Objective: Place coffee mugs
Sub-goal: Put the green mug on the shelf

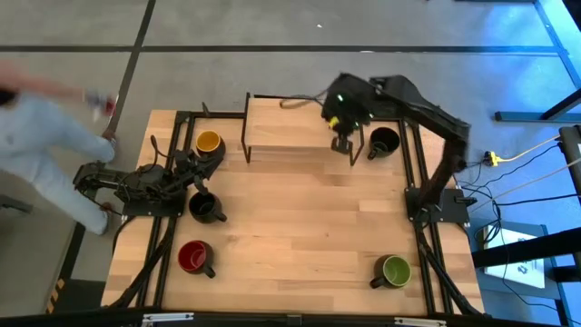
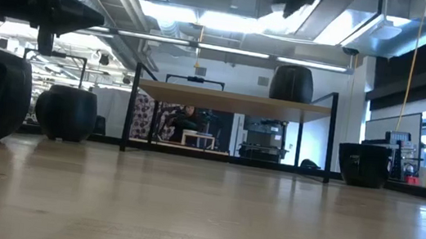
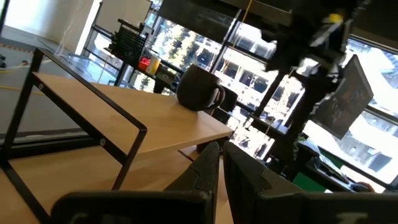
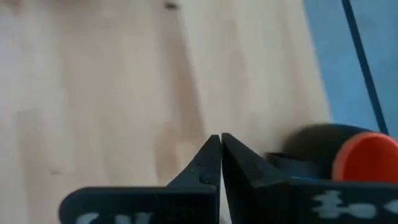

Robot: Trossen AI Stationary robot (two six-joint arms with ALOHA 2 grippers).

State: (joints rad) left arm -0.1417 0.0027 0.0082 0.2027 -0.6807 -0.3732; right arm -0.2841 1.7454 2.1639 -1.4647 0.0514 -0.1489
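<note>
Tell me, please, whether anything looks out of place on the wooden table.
Nothing stands out: the round black coffee mugs seen from above all sit upright. A person stands close by the table on its left.

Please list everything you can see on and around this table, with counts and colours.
black mugs with black insides: two; one on the table's left, one on its right beside the shelf.
black mug with yellow inside: one; table's left, far corner.
black mugs with red insides: two; one on the table's left, one on the shelf.
black mug with green inside: one; table's right, near corner.
black-framed wooden shelf: one; far edge.
light wooden table: one.
person in light clothing: one; beyond the table's left.
left gripper: shut, by the yellow mug.
right gripper: shut, over the shelf.
</note>
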